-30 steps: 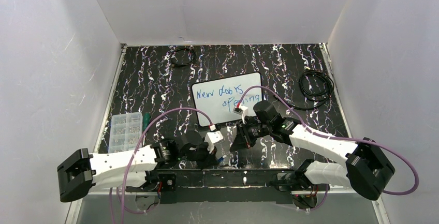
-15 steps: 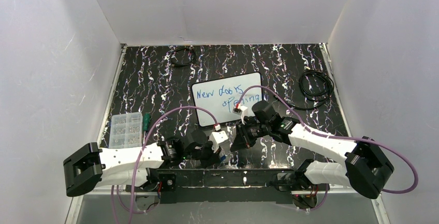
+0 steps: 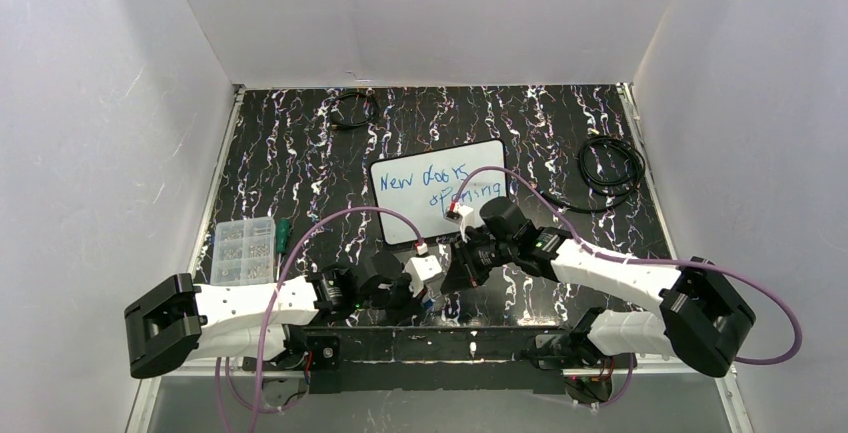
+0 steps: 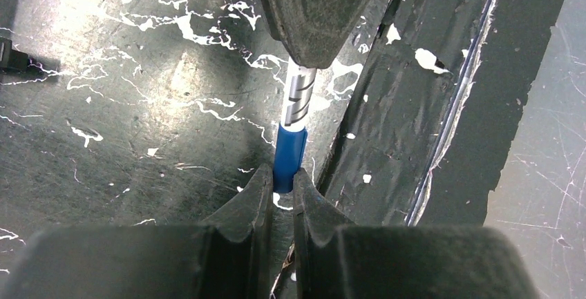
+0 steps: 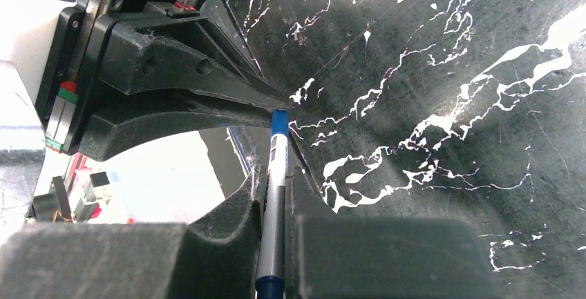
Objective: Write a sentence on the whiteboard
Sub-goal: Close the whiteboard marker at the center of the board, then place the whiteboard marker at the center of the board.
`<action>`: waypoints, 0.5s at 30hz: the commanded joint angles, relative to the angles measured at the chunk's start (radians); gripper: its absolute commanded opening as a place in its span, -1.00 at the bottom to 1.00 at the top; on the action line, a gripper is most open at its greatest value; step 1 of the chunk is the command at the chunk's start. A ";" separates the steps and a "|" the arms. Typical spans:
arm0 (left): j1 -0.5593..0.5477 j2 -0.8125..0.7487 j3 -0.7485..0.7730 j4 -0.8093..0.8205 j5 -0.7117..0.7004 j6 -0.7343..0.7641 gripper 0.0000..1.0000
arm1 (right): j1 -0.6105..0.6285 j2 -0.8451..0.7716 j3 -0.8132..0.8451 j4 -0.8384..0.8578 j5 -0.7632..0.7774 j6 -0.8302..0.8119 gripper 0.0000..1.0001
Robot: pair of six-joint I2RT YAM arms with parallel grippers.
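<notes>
A: What is at the far left of the table [image 3: 300, 168]?

B: A clear plastic box [image 3: 243, 250] with small compartments, near the left edge. A small green object [image 3: 283, 232] lies just beside it; I cannot tell what it is.

A: And the left claw [image 4: 282, 177]?

B: Low over the near edge of the table, with its fingers pressed onto a blue cap [image 4: 289, 155]. The cap sits on the end of a marker [image 5: 273, 199].

A: Who has the rest of the marker?

B: The right claw [image 5: 276, 177]. It faces the left one, tip to tip, and its fingers pinch the pale barrel. The marker runs straight between the two.

A: Where is the whiteboard [image 3: 412, 221]?

B: Flat on the middle of the table, just beyond both claws and touching neither. The sentence [image 3: 440, 184] is in blue, on two lines, in the board's upper half. The right wrist hides the board's near right corner.

A: Anything further right?

B: A coil of black cable [image 3: 610, 165], well apart from the board, near the right edge.
</notes>
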 commanded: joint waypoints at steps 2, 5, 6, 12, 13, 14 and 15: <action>0.013 -0.026 0.139 0.337 -0.115 0.026 -1.00 | 0.079 0.032 -0.008 0.002 -0.104 0.050 -0.97; 0.013 -0.021 0.138 0.343 -0.116 0.026 -1.00 | 0.082 0.023 -0.006 -0.005 -0.069 0.052 -0.97; 0.013 -0.021 0.134 0.342 -0.116 0.024 -1.00 | 0.082 0.011 -0.004 -0.022 0.001 0.057 -0.97; 0.016 -0.068 0.050 0.268 -0.202 -0.046 -0.62 | 0.048 -0.068 -0.035 -0.092 0.266 0.098 -0.96; 0.016 -0.088 0.027 0.253 -0.224 -0.065 -0.46 | 0.038 -0.086 -0.049 -0.085 0.286 0.111 -0.87; 0.016 -0.108 0.008 0.233 -0.246 -0.077 -0.33 | 0.027 -0.103 -0.058 -0.086 0.304 0.120 -0.78; 0.016 -0.133 -0.009 0.207 -0.265 -0.090 -0.20 | 0.016 -0.121 -0.068 -0.088 0.319 0.126 -0.68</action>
